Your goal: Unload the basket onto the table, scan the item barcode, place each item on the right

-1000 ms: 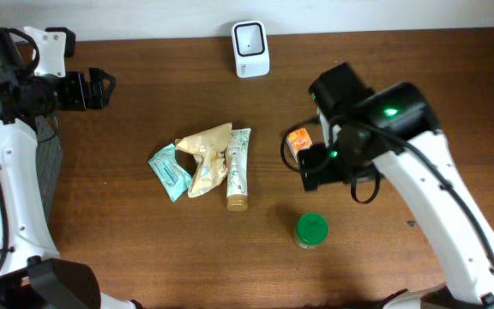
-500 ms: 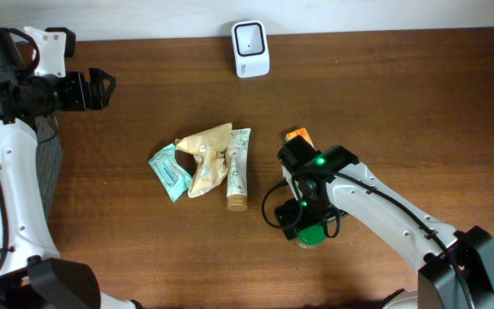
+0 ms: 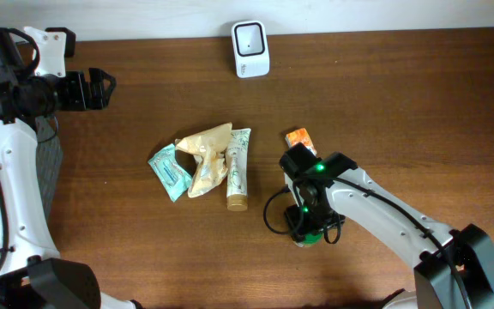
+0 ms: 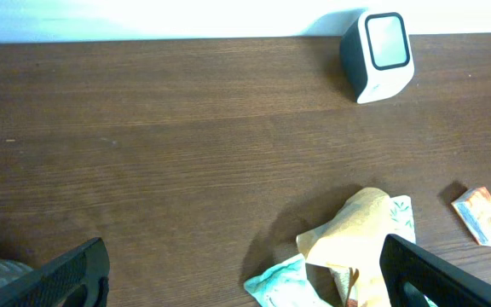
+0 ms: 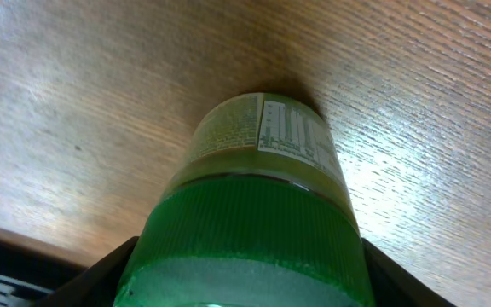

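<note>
Straddling jar (image 5: 258,170) w/ R claw (image 3: 307,225), can't tell if pinched; L claw (image 4: 245,273) spread. To do: lift, scan at scanner (image 3: 250,38), well off from R claw.

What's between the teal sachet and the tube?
A crumpled tan pouch lies between the sachet and the tube; the overhead view shows it.

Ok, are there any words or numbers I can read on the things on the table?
Nothing here can be read.
On the jar: rows of tiny label print, too blurred.
On the tube: printing too small.
On the teal packet and the orange packet: too small.
On the scanner: no writing visible.
</note>
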### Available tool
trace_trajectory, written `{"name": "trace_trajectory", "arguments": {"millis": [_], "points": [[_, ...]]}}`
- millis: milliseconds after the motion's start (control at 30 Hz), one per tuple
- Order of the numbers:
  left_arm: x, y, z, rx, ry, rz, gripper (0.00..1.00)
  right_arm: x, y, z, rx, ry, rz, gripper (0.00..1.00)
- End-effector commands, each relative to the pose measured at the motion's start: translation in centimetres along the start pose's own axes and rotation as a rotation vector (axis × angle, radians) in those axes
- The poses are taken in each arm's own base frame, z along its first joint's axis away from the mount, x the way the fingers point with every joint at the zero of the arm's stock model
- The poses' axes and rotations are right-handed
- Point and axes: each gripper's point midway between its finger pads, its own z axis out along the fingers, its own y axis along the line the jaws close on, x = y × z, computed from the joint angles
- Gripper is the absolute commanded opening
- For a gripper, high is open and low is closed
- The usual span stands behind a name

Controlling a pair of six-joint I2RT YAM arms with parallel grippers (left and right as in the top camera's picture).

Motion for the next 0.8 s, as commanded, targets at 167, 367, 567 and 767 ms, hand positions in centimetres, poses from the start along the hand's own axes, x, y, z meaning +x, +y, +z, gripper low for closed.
{"name": "trace_trajectory", "arguments": {"millis": [167,367,567,767], "points": [[-0.4,-0.2,-0.2,0.008,-0.012,-0.005,0.99,-5.3,1.1,-1.4,-0.103,-0.191,0.438,0.59],[-0.4,-0.2,-0.2,0.008,-0.011,-0.006,0.99,-9.7,0.0,-2.8,-0.121,-0.388,0.635,0.58],[-0.4,-0.2,-0.2,0.008,-0.012,-0.005,0.99,-8.3,-6.9,-4.2,-0.046,-0.328,0.808,0.63],[-0.4,-0.2,-0.2,0.008,-0.011,-0.006,0.99,-7.4,-13.7,-5.2,-0.008,-0.348,0.964,0.65]]}}
